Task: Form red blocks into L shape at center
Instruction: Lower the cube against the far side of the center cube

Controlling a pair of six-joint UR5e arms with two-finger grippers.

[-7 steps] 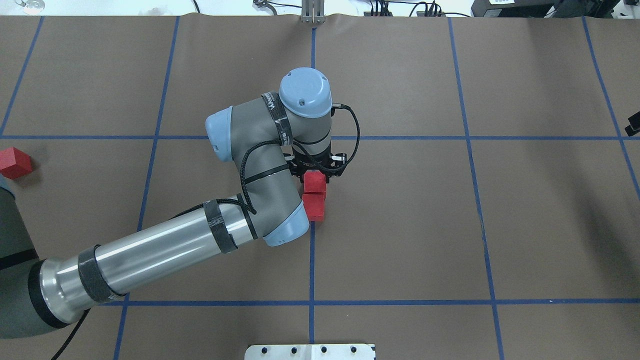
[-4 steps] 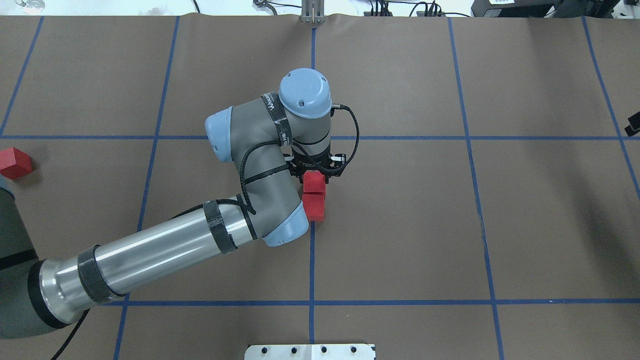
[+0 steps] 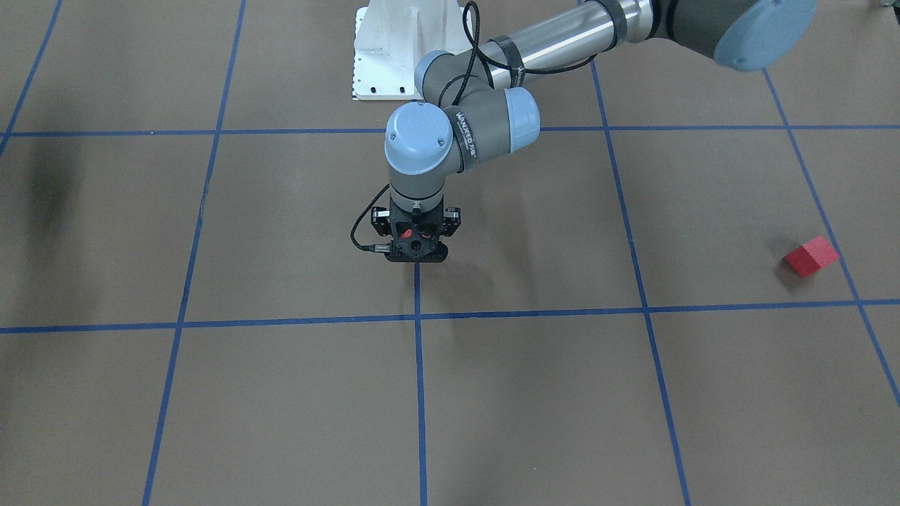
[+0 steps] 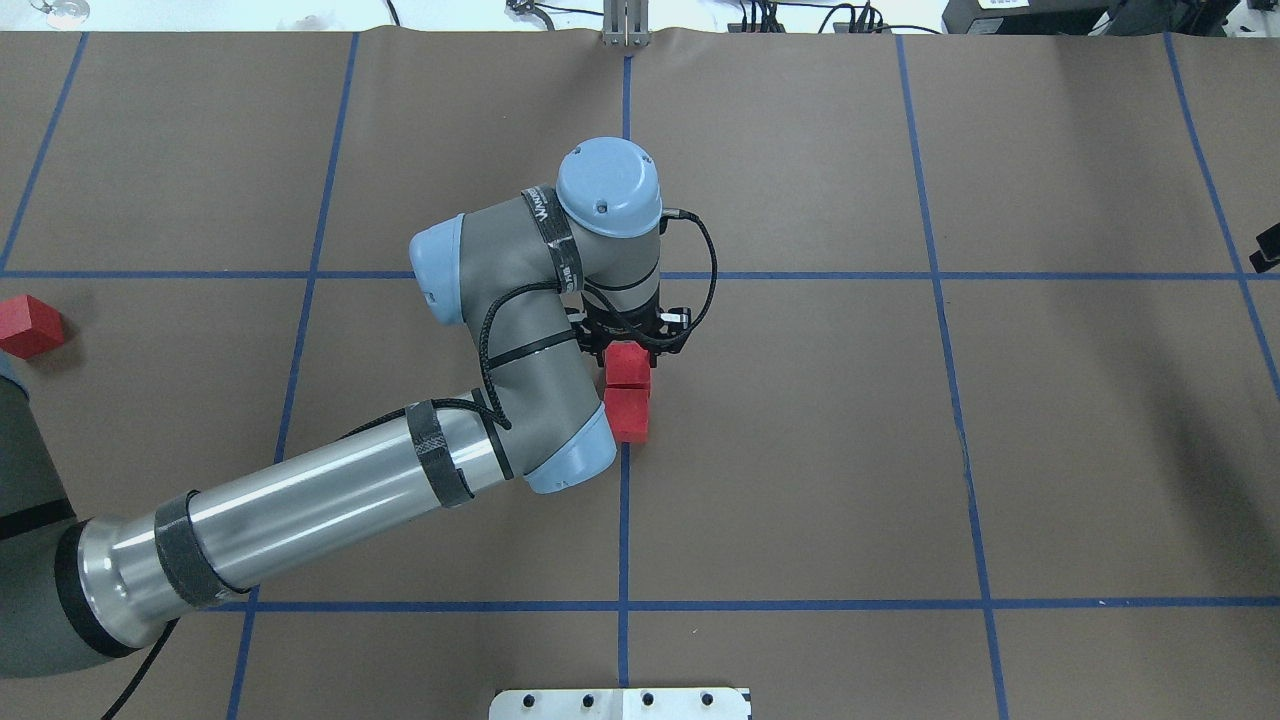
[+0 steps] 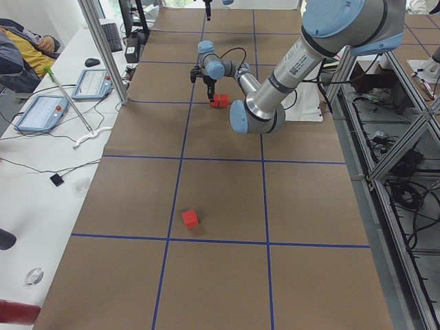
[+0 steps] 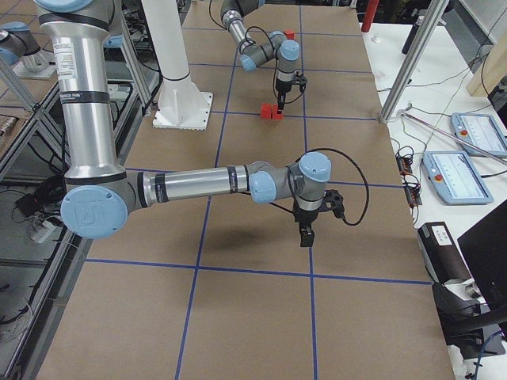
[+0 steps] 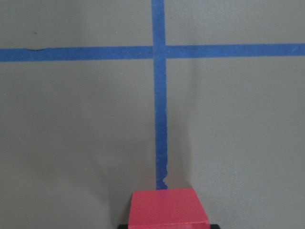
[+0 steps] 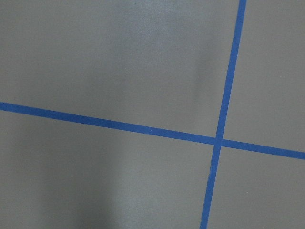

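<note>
Two red blocks sit touching near the table's centre, in a line along a blue grid line. The far one [image 4: 629,363] lies between the fingers of my left gripper [image 4: 628,350], which stands upright over it and is closing on it. It fills the bottom of the left wrist view [image 7: 168,207]. The near block [image 4: 627,414] lies free beside it. The third red block [image 4: 28,326] lies alone at the far left and also shows in the front view [image 3: 811,256]. My right gripper [image 6: 306,235] hovers over bare paper far to the right; I cannot tell whether it is open or shut.
Brown paper with a blue tape grid [image 4: 935,275] covers the table. The robot's white base plate [image 4: 620,703] is at the near edge. The left arm's forearm [image 4: 330,500] slants across the left half. Operator desks with tablets [image 5: 38,113] stand beyond the far edge.
</note>
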